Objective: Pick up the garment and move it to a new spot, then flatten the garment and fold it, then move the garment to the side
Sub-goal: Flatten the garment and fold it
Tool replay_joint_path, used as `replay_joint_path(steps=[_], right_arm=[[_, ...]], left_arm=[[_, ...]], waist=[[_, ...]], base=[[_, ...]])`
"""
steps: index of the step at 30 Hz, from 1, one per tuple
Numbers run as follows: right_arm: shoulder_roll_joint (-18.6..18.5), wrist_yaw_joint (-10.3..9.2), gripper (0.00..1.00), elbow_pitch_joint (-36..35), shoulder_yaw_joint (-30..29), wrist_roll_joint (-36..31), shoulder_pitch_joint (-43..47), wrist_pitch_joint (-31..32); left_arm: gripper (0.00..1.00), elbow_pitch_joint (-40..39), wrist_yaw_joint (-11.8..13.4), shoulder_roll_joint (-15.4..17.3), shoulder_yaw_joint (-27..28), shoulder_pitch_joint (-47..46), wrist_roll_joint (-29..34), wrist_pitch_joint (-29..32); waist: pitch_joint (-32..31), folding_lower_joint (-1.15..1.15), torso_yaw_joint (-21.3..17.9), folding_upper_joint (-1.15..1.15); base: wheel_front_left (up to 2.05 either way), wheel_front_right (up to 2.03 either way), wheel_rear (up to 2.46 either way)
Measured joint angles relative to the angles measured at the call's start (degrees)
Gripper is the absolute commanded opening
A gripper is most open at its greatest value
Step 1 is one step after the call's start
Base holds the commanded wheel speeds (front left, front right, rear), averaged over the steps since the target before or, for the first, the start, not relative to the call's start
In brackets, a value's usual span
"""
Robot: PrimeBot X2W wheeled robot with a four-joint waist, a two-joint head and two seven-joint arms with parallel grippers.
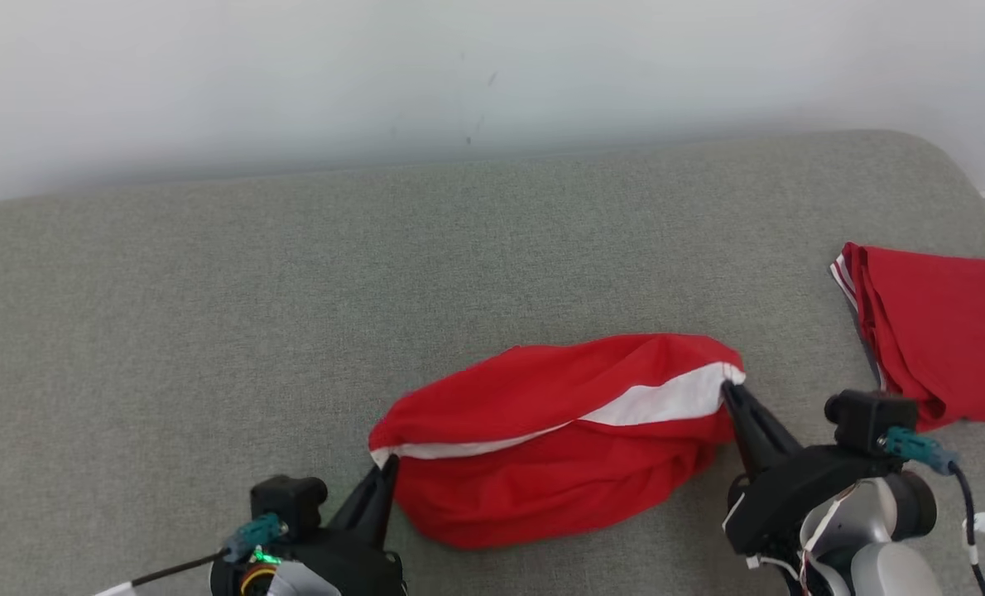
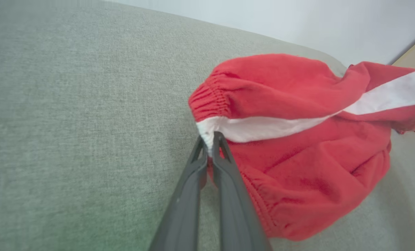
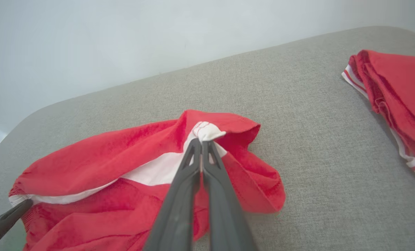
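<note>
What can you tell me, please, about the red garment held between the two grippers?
The red garment looks like soft knit shorts, with a white stripe and a gathered elastic band. It lies crumpled and bunched on the grey cushion, not yet flattened. The left gripper is shut on the stripe's left end, and the right gripper is shut on its right end.
</note>
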Motion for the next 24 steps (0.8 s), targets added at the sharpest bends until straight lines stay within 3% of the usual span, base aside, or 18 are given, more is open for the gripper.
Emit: replay_joint_path(steps=[13, 24], right_arm=[[-1.2, 0.00, 0.00, -7.0, -1.9, -0.5, -4.6, -8.1], [-3.3, 0.00, 0.00, -12.6, -3.0, -0.7, -9.0, -11.5]], left_arm=[[0.00, -10.0, -0.1, 1.1, 3.8, -4.3, -3.9, -3.0], [0.00, -21.8, -0.1, 3.4, 5.3, -11.0, -5.4, 0.0]], waist=[[-0.9, 0.00, 0.8, 0.00], [-1.5, -0.01, -0.1, 0.00]], base=[[0.00, 0.00, 0.00], [0.00, 0.00, 0.00]])
